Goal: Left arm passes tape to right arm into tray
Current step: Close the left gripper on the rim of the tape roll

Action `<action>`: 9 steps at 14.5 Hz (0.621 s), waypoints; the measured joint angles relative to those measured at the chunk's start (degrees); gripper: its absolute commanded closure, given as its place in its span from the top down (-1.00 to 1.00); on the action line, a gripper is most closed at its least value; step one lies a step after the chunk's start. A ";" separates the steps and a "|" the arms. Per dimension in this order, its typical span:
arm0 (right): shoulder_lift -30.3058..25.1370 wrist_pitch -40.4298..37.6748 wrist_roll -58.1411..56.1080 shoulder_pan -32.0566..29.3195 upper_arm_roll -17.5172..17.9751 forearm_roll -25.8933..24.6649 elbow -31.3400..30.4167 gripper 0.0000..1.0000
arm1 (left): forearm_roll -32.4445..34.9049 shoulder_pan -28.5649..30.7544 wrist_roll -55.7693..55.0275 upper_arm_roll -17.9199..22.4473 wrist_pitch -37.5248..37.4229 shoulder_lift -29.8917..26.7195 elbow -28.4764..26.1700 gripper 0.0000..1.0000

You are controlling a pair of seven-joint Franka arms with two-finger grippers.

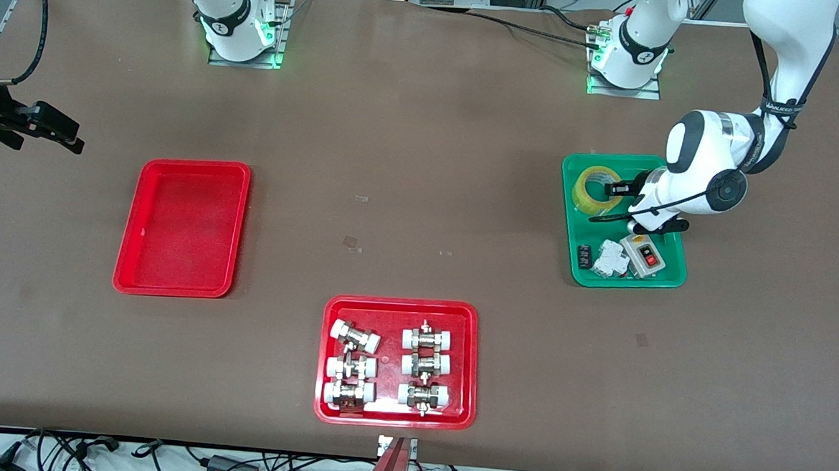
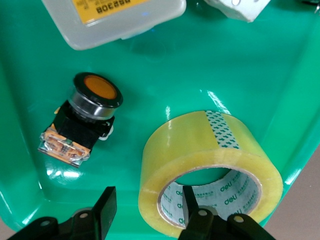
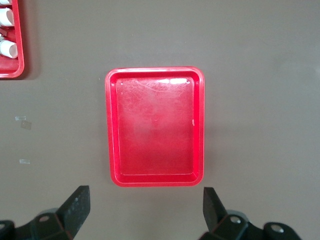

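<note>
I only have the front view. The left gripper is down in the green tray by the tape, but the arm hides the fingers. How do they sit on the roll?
Observer: In the left wrist view the left gripper is open, one finger inside the tape's core, the other outside its wall.
Operator: Anything close to that outer finger?
Observer: A black push button with an orange cap lies beside the roll, apart from it.
Operator: And the right gripper?
Observer: The right gripper is open, over the table beside the red tray.
</note>
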 measured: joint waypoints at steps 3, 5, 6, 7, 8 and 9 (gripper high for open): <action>0.00 -0.03 0.00 -0.01 0.00 0.00 0.00 1.00 | 0.00 -0.01 0.00 -0.79 -0.13 0.00 -0.01 -0.41; 0.00 -0.03 0.00 -0.01 0.00 0.00 0.00 1.00 | 0.00 0.02 0.00 -0.89 -0.22 -0.01 -0.02 -0.57; 0.00 -0.04 0.00 -0.01 0.00 0.00 0.00 1.00 | 0.00 0.02 0.00 -0.89 -0.23 -0.02 -0.01 -0.61; 0.00 -0.09 0.00 -0.01 0.00 0.00 0.00 1.00 | 0.00 0.04 0.00 -0.87 -0.32 -0.02 -0.01 -0.64; 0.00 -0.17 0.00 -0.01 0.00 0.00 0.00 1.00 | 0.00 0.04 0.00 -0.88 -0.34 -0.02 -0.02 -0.68; 0.00 -0.23 0.00 -0.01 0.00 0.00 0.00 1.00 | 0.00 0.04 0.00 -0.88 -0.37 -0.02 -0.02 -0.68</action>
